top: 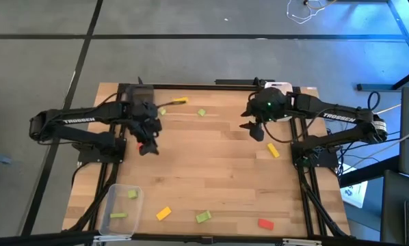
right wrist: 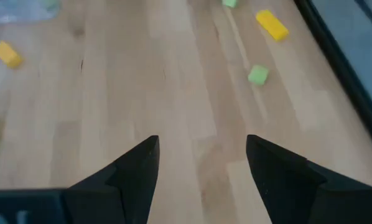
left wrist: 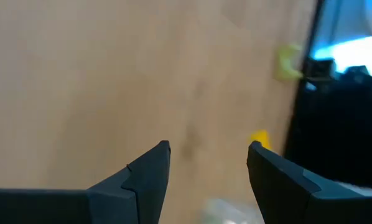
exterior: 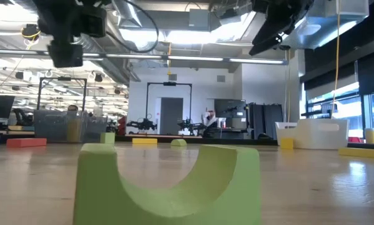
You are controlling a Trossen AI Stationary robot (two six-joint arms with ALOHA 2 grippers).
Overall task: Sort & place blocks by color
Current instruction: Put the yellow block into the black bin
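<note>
Blocks lie scattered over the wooden table (top: 211,171), and in the high view, taking the table's centre as the dial, a yellow bar (top: 179,101) lies at about eleven o'clock near the far edge, its long axis running nearly left to right with a slight tilt. Just right of it sits a small green cube (top: 202,112), too compact to show a long axis. At about three o'clock a short yellow block (top: 273,150) lies on a diagonal, one end toward the far left and the other toward the near right. Along the near edge a yellow piece (top: 163,213) at seven o'clock is tilted on a diagonal, a green arched block (top: 203,217) sits at six, and a red block (top: 265,223) at five lies lengthwise left to right. At eight o'clock the clear tray (top: 113,205) holds two green pieces (top: 132,195). The left gripper (left wrist: 208,149) hangs above the boards at ten o'clock, its fingers spread wide with nothing between them. The right gripper (right wrist: 201,143) hovers at two o'clock, likewise parted wide and empty over bare wood.
</note>
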